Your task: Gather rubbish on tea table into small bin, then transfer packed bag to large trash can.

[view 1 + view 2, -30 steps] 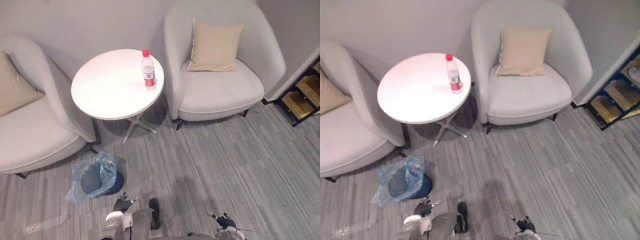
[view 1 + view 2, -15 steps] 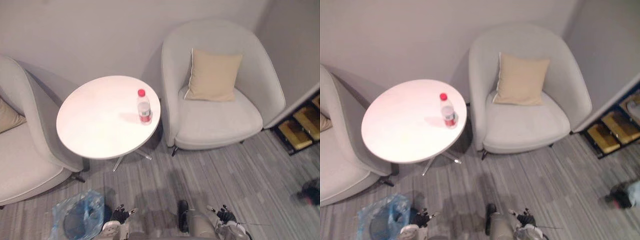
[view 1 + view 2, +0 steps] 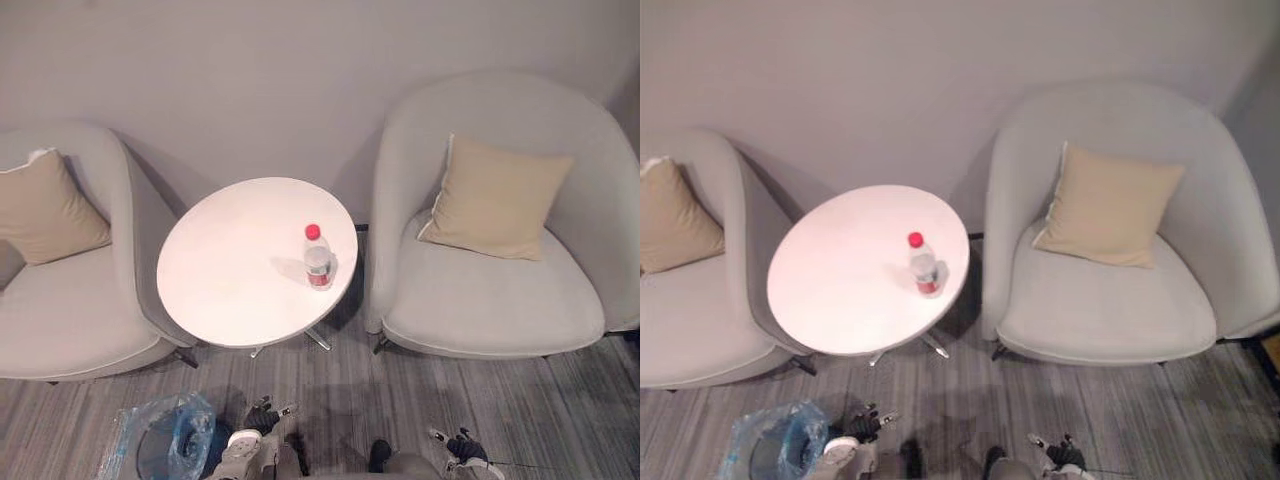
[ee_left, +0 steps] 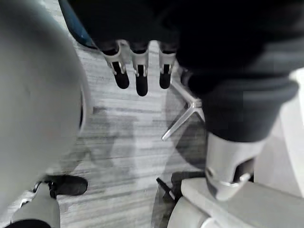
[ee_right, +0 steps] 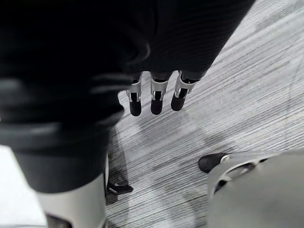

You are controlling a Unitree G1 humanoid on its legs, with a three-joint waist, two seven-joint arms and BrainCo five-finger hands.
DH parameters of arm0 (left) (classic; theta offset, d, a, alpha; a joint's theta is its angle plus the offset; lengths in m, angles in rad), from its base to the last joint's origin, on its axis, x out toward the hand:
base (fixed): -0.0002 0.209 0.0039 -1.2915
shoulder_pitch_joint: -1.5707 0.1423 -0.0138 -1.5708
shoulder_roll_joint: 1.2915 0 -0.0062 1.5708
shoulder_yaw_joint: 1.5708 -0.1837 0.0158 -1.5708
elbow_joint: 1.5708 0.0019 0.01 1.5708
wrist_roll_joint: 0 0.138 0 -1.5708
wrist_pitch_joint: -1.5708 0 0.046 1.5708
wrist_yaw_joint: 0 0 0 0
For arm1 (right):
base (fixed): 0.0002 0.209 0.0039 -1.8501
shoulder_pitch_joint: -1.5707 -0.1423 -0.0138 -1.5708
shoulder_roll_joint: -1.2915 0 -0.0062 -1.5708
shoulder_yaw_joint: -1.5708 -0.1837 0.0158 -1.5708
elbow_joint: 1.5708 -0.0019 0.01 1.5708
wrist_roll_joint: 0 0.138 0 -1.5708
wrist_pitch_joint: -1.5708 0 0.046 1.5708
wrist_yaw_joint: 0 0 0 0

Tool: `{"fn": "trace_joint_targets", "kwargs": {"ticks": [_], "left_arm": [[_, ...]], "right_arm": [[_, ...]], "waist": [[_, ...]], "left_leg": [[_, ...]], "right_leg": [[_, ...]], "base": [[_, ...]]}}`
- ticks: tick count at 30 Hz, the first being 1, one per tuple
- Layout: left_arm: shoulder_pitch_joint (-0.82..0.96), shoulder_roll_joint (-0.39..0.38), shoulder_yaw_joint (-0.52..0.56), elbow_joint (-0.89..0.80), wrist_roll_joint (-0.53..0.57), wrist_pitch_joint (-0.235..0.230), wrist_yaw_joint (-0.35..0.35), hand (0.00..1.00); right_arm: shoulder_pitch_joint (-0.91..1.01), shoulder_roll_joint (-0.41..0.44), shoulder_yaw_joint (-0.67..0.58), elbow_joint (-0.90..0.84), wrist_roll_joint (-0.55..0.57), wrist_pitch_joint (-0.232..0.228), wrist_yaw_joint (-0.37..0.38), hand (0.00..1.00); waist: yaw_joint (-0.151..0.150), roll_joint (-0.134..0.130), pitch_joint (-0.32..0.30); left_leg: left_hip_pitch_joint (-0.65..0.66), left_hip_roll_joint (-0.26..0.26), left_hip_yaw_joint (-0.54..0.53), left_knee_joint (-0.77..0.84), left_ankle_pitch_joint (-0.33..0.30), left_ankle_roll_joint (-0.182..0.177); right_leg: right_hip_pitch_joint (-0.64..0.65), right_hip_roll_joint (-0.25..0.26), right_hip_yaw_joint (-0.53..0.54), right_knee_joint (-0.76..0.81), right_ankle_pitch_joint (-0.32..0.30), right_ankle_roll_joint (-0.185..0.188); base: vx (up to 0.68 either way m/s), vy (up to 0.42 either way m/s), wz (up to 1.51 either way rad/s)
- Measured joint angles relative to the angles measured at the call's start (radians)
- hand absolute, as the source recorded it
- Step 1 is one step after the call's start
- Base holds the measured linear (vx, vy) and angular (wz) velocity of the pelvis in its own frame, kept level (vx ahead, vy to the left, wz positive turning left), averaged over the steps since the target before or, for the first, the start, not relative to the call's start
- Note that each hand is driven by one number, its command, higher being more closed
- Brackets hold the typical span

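A plain grey wall backs two pale armchairs, and the round white counter (image 3: 230, 290) stands between them on striped grey floor. The task looks barely begun. The red-capped bottle (image 3: 318, 260) stands upright toward the counter's right edge. The small bin (image 3: 160, 455), lined with a blue bag (image 3: 195, 425), waits on the floor near left. The left hand (image 3: 262, 413) and right hand (image 3: 462, 445) hang low, fingers straight and empty. Since half a second ago the whole view has shifted, so the camera moved; the bottle keeps its spot.

Red-capped bottle (image 3: 318, 258) upright on round white table (image 3: 225, 275); blue-bagged bin (image 3: 163, 452) on floor (image 3: 520, 410).
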State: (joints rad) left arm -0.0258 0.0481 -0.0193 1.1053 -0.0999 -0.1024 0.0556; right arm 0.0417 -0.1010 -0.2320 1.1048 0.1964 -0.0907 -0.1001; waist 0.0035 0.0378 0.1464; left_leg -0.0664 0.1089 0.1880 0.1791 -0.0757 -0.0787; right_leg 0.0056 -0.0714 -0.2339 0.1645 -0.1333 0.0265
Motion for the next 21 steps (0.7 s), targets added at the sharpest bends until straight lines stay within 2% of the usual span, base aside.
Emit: {"fn": "trace_joint_targets", "kwargs": {"ticks": [2, 3, 7, 13, 16, 18, 21], "left_arm": [[0.001, 0.020, -0.003, 0.016, 0.002, 0.001, -0.001, 0.00], [0.001, 0.020, -0.004, 0.018, 0.003, 0.002, -0.001, 0.00], [0.020, 0.037, -0.015, 0.028, 0.021, 0.003, -0.002, 0.00], [0.031, 0.045, -0.028, 0.029, 0.041, 0.004, -0.002, 0.00], [0.032, 0.050, -0.040, 0.026, 0.044, 0.002, 0.000, 0.00], [0.038, 0.051, -0.039, 0.021, 0.059, -0.001, 0.001, 0.00], [0.044, 0.056, -0.039, 0.013, 0.060, -0.002, 0.001, 0.00]], "right_arm": [[-0.001, 0.019, 0.000, 0.007, -0.001, 0.000, 0.000, 0.00], [-0.001, 0.022, 0.000, 0.007, -0.001, 0.000, 0.000, 0.00], [-0.002, 0.024, 0.011, 0.009, -0.037, 0.000, 0.000, 0.00], [-0.019, 0.016, 0.085, -0.015, -0.099, 0.000, -0.020, 0.00], [-0.018, -0.005, 0.159, -0.164, -0.176, 0.001, -0.045, 0.00], [-0.021, -0.038, 0.199, -0.339, -0.236, -0.010, -0.058, 0.00], [-0.028, -0.059, 0.208, -0.467, -0.280, -0.029, -0.065, 0.00]], "waist": [[0.000, -0.022, -0.013], [0.001, -0.025, -0.014], [0.003, -0.021, -0.021], [0.004, -0.020, -0.023], [0.004, -0.023, -0.022], [0.004, -0.030, -0.027], [0.008, -0.044, -0.035]], "left_leg": [[0.011, -0.023, 0.000, -0.027, 0.001, 0.004], [0.018, -0.028, -0.001, -0.036, 0.002, 0.005], [0.098, -0.068, -0.010, -0.112, 0.007, 0.013], [0.107, -0.066, -0.035, -0.149, 0.016, 0.019], [0.121, -0.064, -0.034, -0.183, 0.028, 0.018], [0.120, -0.065, -0.032, -0.200, 0.035, 0.021], [0.119, -0.067, -0.028, -0.210, 0.040, 0.027]], "right_leg": [[0.002, -0.019, -0.002, -0.002, -0.007, 0.011], [0.006, -0.022, -0.003, -0.005, -0.008, 0.013], [0.074, -0.041, -0.009, -0.041, -0.018, 0.030], [0.091, -0.029, -0.019, -0.067, -0.017, 0.029], [0.088, -0.023, -0.009, -0.068, -0.013, 0.022], [0.076, -0.022, 0.009, -0.070, -0.004, 0.018], [0.077, -0.021, 0.029, -0.093, 0.016, 0.020]], "base": [[0.18, 0.095, 0.10], [0.20, 0.099, 0.13], [0.15, 0.059, 0.11], [0.08, -0.023, 0.12], [0.03, -0.010, -0.02], [0.01, 0.023, -0.06], [0.00, 0.041, -0.05]]}}
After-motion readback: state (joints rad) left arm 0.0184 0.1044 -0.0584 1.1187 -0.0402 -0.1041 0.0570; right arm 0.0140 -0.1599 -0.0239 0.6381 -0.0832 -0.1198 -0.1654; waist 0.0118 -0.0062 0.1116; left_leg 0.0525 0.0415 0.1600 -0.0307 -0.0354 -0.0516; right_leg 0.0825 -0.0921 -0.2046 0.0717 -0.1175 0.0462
